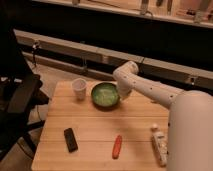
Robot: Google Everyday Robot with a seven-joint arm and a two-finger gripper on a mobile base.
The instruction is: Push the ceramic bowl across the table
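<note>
The green ceramic bowl (pixel 104 94) sits on the far middle of the light wooden table (pixel 95 127), with a paler speckled inside and a darker rim. My white arm reaches in from the right, and the gripper (pixel 121 93) is at the bowl's right rim, close against it. The gripper's end is hidden behind the wrist.
A small white cup (pixel 79 88) stands just left of the bowl. A black rectangular device (pixel 70 139) lies front left, an orange carrot-like item (pixel 117 146) front middle, a white bottle (pixel 159 144) front right. A black chair (pixel 17 95) stands left of the table.
</note>
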